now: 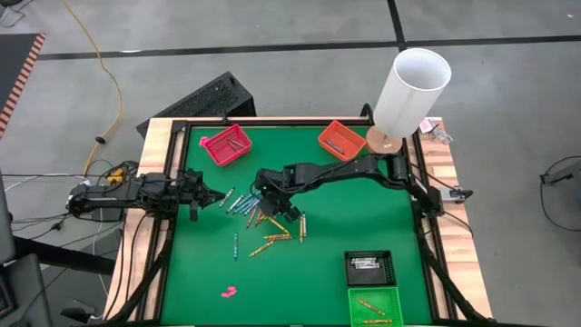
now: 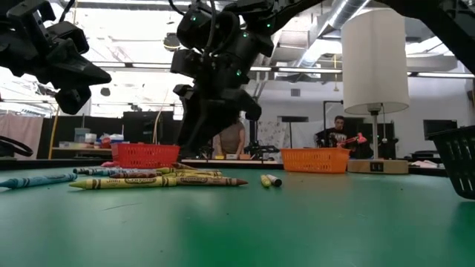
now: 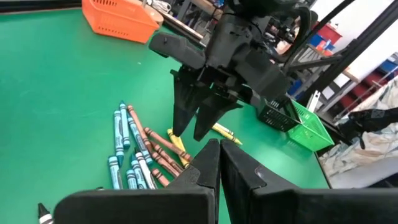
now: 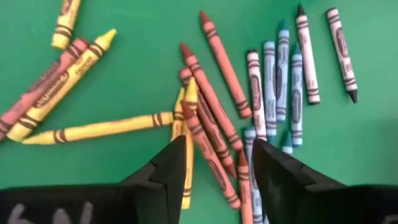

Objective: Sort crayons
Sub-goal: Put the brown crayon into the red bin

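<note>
The right gripper (image 4: pixel 214 165) hangs point-down over the middle of the green desk (image 1: pixel 354 209), its jaws partly open and empty, straddling a few reddish-brown crayons (image 4: pixel 211 134) and a yellow one in the heap. From where I stand that looks like lining up to pinch one stick out of the overlap, though which one I cannot say, since they cross each other right under the tips. The rest of the crayons (image 1: pixel 263 222) lie scattered just around it: blue ones to the left, yellow and orange ones nearer. The left gripper (image 1: pixel 216 195) waits at the desk's left edge, jaws pressed together, holding nothing. Trays sit around the rim, presumably one per colour: a red tray (image 1: pixel 225 145) and an orange tray (image 1: pixel 341 139) far off, a green tray (image 1: pixel 374 307) and a black tray (image 1: pixel 369 267) near right. The green one is cut off by the picture's edge.
</note>
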Controlling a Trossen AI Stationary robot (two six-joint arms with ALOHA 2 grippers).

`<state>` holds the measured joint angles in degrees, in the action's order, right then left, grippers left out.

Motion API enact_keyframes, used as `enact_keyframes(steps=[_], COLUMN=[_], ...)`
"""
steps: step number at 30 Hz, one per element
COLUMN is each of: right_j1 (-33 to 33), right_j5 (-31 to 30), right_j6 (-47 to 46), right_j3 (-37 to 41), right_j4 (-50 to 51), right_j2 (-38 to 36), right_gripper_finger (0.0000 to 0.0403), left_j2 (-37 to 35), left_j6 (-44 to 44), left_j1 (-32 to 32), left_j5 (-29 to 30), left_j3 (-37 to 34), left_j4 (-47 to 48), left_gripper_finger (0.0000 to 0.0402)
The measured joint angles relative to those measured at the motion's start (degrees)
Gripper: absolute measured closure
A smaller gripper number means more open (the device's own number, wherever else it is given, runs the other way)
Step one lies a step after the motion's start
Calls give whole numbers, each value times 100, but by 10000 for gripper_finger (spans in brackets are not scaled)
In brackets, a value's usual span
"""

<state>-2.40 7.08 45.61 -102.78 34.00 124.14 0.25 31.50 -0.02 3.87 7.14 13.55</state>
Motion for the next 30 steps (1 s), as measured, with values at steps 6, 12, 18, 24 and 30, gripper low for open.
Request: enact_keyframes(steps=[6, 12, 18, 24, 30], right_j1=[-151, -113, -130, -139, -140], right_j5=[9, 12, -168, -217, -241], right_j6=[380, 531, 519, 512, 377], right_j3=[-3, -3, 1, 0, -2], right_j4=[-7, -19, 42, 142, 197], right_j2=[77, 264, 391, 439, 439], right_gripper_finger=[231, 231, 237, 272, 311], left_j2=[0, -1, 0, -2, 0], left_j6=[-44, -37, 1, 15, 20], left_j1=[0, 0, 0, 0, 1], left_j5=[120, 116, 135, 150, 158], left_j3=[0, 0, 0, 0, 0], left_j4=[4, -1, -5, 0, 2], left_gripper_finger=[401, 402, 401, 402, 401])
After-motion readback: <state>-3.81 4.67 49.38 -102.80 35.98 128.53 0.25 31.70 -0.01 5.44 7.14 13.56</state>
